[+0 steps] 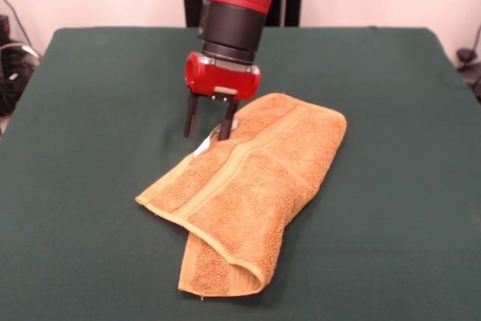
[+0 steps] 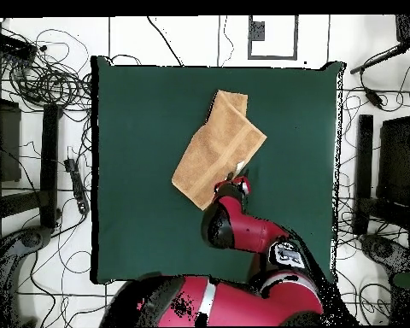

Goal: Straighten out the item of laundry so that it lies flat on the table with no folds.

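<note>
The orange-tan towel (image 1: 252,186) lies folded over on the dark green table (image 1: 90,186), with a doubled flap at the near end and a woven band running along it. A small white tag (image 1: 203,146) shows at its left edge. My gripper (image 1: 208,120) hangs over the towel's far left edge, its two black fingers (image 1: 191,116) apart, one beside the towel and one at its edge, holding nothing. In the overhead view the towel (image 2: 217,149) lies at the table's (image 2: 131,171) middle and the gripper (image 2: 233,182) is at its lower right edge.
Cables and stands (image 2: 38,102) lie on the floor around the table, off its surface. The arm's red body (image 2: 243,229) reaches over the table's side nearest the robot base.
</note>
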`<state>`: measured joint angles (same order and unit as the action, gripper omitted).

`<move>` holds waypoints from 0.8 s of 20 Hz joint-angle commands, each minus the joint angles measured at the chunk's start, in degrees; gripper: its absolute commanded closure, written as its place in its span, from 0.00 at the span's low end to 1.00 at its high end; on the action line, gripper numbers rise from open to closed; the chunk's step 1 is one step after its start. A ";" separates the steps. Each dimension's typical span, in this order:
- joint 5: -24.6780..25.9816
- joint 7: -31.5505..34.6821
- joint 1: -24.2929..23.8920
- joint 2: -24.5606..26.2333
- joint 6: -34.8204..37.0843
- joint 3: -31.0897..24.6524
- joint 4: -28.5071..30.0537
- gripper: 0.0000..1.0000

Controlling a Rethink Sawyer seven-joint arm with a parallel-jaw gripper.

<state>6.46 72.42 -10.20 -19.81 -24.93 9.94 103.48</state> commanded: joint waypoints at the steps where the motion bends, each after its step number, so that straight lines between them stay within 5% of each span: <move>1: 0.03 17.34 -5.61 7.58 -0.40 -9.35 -0.80 0.00; 16: -1.25 15.65 -4.93 7.12 1.66 -9.04 -0.25 0.00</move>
<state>9.15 72.42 -13.85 -20.32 -26.73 7.04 104.59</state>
